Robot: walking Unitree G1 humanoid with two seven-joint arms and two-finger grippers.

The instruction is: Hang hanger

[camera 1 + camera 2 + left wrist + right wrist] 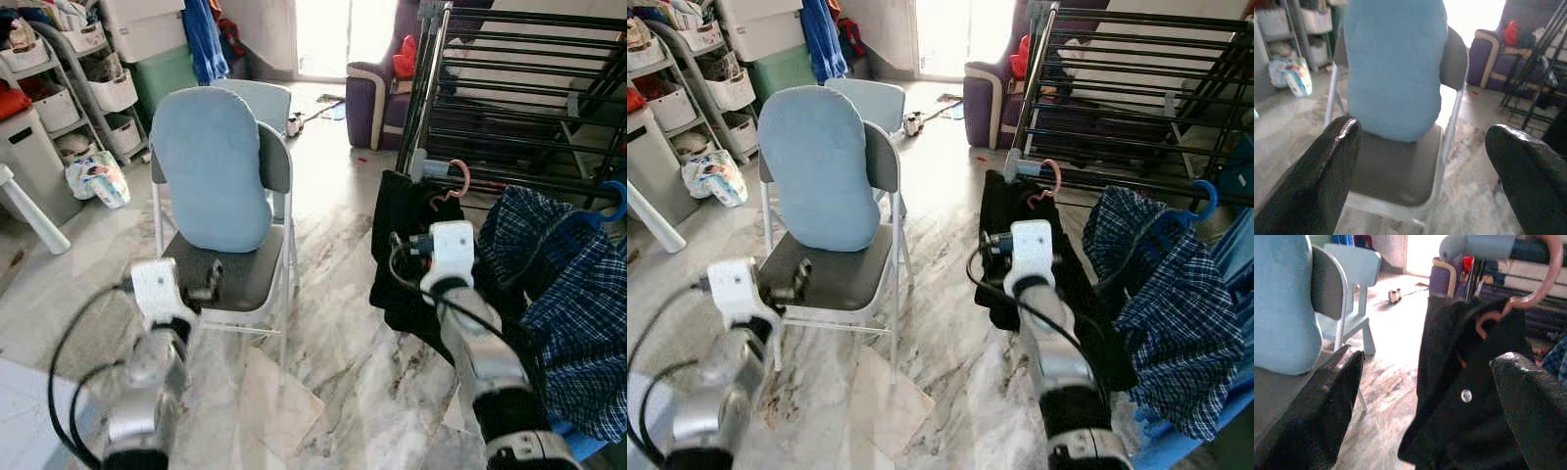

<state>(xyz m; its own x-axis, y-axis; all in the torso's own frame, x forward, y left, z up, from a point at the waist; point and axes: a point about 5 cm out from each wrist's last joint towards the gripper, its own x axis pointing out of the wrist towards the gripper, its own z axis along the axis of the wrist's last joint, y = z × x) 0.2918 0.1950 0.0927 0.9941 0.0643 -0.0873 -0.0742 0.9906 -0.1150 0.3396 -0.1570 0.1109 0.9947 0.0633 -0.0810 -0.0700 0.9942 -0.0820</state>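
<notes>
The left gripper point(1420, 161) gapes wide between eight and nine o'clock, facing the grey chair point(235, 274). At three o'clock the right gripper point(1430, 401) also stands wide and empty. Beyond it, at two o'clock, the pink hanger point(457, 184) hooks the drying rack point(509, 117), carrying a black garment point(407, 245). The cloth is limp and light, so the stiff neck under the hook seems the best hold.

two silver metal arms, each ending in a blocky white wrist housing; the left arm point(147, 377) has thick black cables looping out from its side and back under the forearm; the right arm point(485, 357) carries a black cable curling round its white housing, and a black band rings it lower down; the left gripper point(1415, 161) and right gripper point(1425, 401) each have two broad, rounded, glossy black fingers
</notes>
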